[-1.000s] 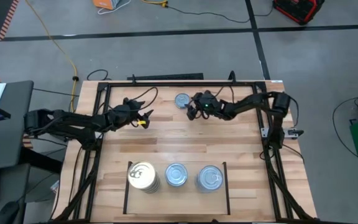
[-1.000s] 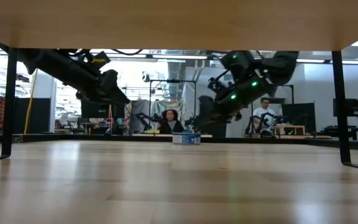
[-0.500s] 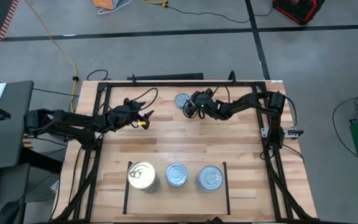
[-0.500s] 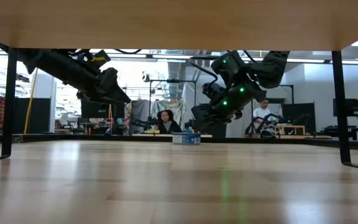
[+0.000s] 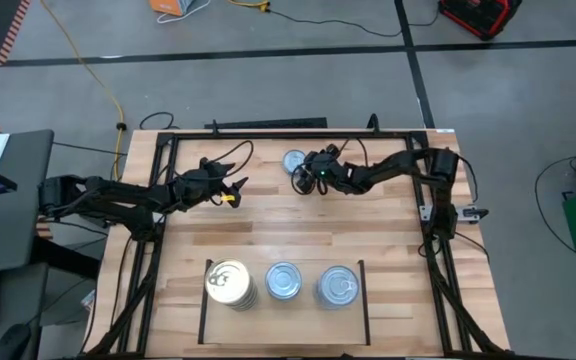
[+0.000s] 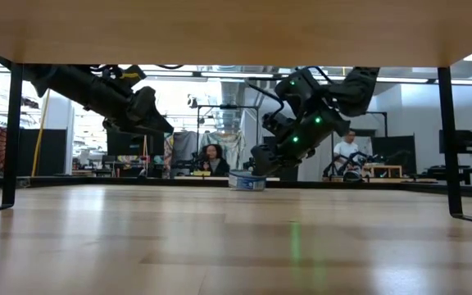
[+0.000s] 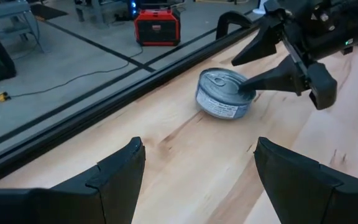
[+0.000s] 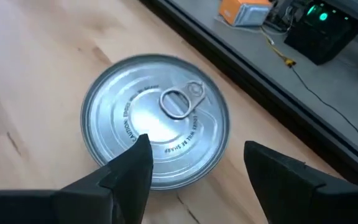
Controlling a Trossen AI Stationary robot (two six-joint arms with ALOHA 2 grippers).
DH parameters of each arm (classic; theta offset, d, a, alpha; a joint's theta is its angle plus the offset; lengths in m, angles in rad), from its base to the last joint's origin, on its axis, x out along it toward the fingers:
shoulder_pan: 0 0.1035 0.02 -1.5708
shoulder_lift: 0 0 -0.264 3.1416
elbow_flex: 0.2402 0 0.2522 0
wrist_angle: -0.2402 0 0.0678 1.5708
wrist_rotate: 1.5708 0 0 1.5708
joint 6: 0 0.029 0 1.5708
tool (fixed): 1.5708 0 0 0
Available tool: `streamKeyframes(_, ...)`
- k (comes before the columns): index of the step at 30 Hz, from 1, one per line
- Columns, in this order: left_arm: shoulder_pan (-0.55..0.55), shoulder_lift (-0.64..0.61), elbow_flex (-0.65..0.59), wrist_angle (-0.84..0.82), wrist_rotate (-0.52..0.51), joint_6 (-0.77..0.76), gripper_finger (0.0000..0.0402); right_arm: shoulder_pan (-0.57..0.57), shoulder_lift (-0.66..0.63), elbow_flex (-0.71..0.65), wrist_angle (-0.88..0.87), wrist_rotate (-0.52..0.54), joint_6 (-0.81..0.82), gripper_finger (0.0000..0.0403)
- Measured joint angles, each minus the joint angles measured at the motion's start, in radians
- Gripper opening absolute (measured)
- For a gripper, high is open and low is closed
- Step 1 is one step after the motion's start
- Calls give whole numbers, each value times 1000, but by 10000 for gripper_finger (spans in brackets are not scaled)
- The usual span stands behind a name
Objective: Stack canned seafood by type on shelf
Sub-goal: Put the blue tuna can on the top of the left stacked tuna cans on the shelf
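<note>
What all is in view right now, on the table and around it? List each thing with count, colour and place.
loose can: one, silver top, blue sides, far side of the table, apart from the stacks
gold stack: one, gold top, left spot on the shelf
silver stacks: two, silver tops, middle and right spots on the shelf
shelf: one, light wood with thin black lines, near edge of the table
table: one, light wood, inside a black frame
people: two, in the room behind
right gripper: fingers open, at the loose can
left gripper: fingers open, above the table's left part
</note>
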Motion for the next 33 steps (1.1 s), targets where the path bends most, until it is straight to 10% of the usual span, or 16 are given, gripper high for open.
streamKeyframes(33,-1,0,0,10,18,-12,288,221,-298,45,-707,-52,-57,282)
